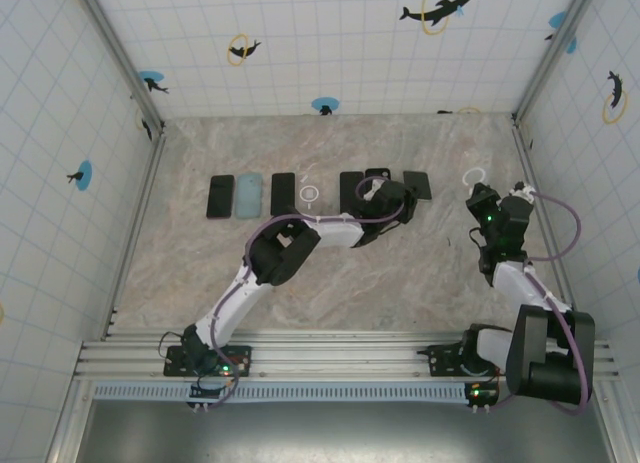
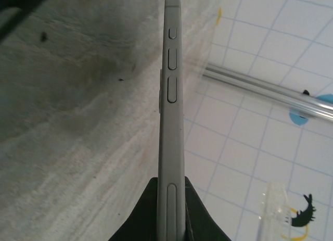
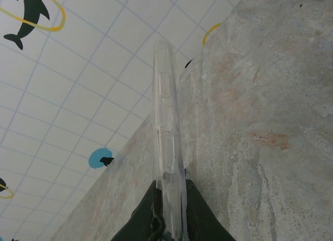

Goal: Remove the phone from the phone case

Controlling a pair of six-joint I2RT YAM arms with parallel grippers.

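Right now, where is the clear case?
In the right wrist view the clear case stands edge-on in the right gripper, over the table's right side, apart from the phone in the left gripper.

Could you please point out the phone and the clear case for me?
phone (image 2: pixel 171 126): left wrist view, on the middle of its grey side edge.
clear case (image 3: pixel 167 142): right wrist view, on its see-through side wall.
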